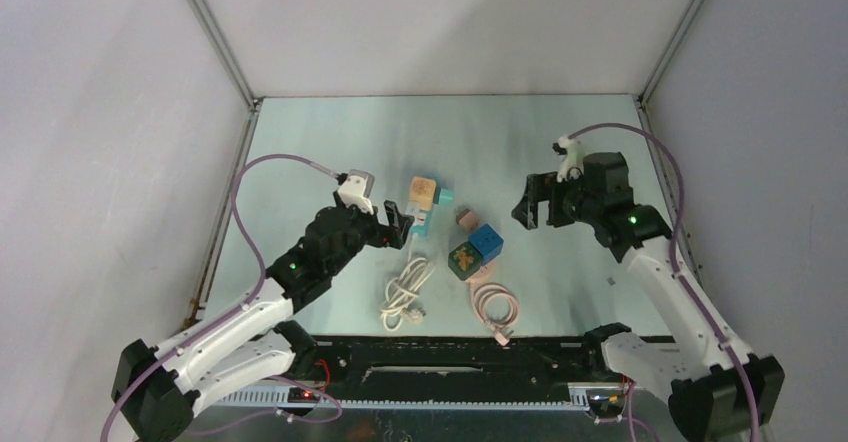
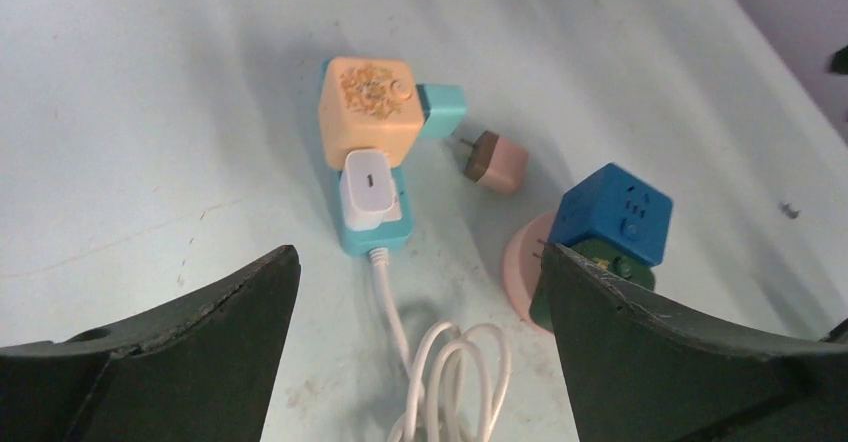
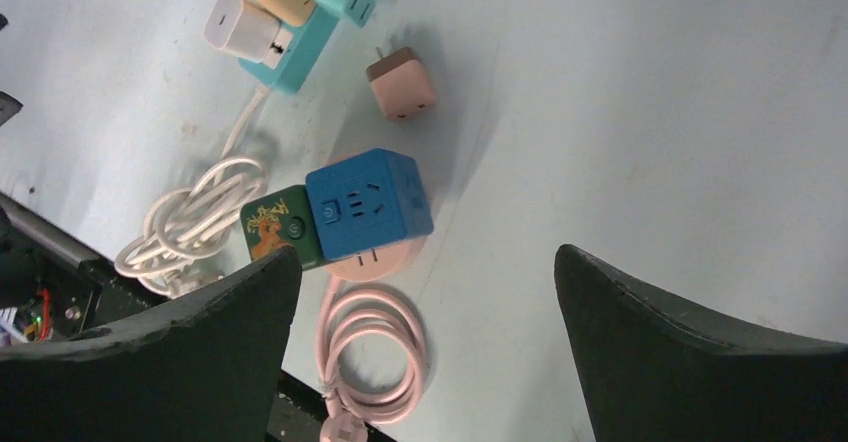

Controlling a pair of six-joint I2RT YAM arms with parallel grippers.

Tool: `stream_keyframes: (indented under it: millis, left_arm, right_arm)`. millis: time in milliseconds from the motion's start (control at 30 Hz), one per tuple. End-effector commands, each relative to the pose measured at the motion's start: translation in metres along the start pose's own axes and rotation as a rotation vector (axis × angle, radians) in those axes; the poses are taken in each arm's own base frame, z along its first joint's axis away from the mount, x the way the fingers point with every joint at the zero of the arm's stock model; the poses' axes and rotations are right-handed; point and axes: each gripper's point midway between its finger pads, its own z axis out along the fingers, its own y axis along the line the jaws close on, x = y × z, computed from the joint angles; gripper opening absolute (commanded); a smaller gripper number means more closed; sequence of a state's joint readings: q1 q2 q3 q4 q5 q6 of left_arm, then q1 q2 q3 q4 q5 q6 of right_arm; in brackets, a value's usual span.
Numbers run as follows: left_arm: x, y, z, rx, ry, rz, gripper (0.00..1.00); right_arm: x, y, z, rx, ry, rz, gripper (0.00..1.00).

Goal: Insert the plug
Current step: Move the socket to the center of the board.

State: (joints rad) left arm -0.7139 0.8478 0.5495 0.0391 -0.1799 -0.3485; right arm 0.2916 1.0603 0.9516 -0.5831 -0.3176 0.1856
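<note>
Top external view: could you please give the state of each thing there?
Left gripper: open, empty.
Right gripper: open, empty.
White charger: plugged into teal strip.
Pink plug: unplugged, lying loose.
White cable: coiled.
Pink cable: coiled.

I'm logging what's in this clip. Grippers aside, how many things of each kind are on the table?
Cube sockets: 3 - peach cube, blue cube, green cube
Chargers: 3 - white charger, pink charger, teal charger
Power strips: 2 - teal strip, pink strip
Cables: 2 - white cable, pink cable
Total: 10
</note>
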Motion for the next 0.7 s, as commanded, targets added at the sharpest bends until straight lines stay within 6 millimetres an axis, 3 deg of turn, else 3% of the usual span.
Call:
stream_keyframes:
  millis: [0,267,667]
  left_arm:
    - [-0.002,0.016,-0.003,-0.069,0.016,0.037,0.94]
    - [0.004,0.018,0.005,-0.075,0.050,0.045,0.94]
    - [0.036,0.022,0.020,-0.097,0.201,0.062,0.93]
  right_arm:
    - [-0.018,-0.012,-0.020,0.058,-0.155,0.011,0.99]
    - [-0.009,-0.017,-0.026,-0.001,-0.194,0.069,1.00]
    - [0.022,-0.022,-0.003,-0.043,-0.117,0.147,1.00]
